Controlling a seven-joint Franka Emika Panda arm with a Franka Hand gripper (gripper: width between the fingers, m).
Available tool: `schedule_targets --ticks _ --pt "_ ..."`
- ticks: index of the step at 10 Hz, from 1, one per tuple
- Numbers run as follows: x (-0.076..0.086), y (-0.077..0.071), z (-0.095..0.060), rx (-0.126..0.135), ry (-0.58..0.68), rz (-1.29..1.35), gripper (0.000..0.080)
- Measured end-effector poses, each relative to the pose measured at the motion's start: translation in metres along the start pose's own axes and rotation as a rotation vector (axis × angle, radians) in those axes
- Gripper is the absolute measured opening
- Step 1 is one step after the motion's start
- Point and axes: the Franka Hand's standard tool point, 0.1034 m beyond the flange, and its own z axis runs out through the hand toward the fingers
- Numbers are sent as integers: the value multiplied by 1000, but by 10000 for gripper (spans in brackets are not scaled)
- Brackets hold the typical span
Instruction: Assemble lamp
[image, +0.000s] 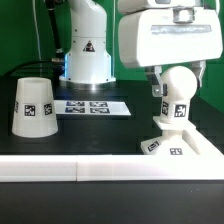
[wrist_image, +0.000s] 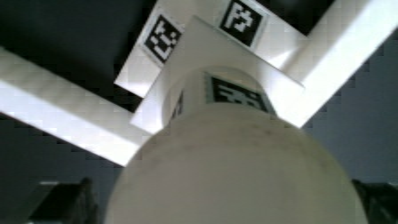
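Observation:
The white bulb (image: 178, 98) stands on the low tagged base (image: 190, 145) at the exterior view's right, leaning slightly. My gripper (image: 180, 82) hangs around the bulb's ball, open, with one dark finger on each side and a gap between each finger and the ball. In the wrist view the bulb (wrist_image: 222, 150) fills the middle, the base (wrist_image: 187, 45) shows beyond it, and the dark fingertips (wrist_image: 64, 200) sit at the frame's edges, apart from the bulb. The tapered shade (image: 33, 105) stands on its own at the exterior view's left.
The marker board (image: 88, 106) lies flat between the shade and the base. A long white rail (image: 90, 170) runs along the front, and the base sits in its corner at the exterior view's right. The arm's pedestal (image: 85, 55) stands at the back.

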Motion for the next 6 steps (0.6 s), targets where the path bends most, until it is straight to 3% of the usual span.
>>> schedule_targets --ticks 2,4,6 --pt "0 4 0 -16 -16 -263 699" --pt "6 0 1 -42 -38 -449 699" --pt "4 1 2 -47 -53 -559 699"
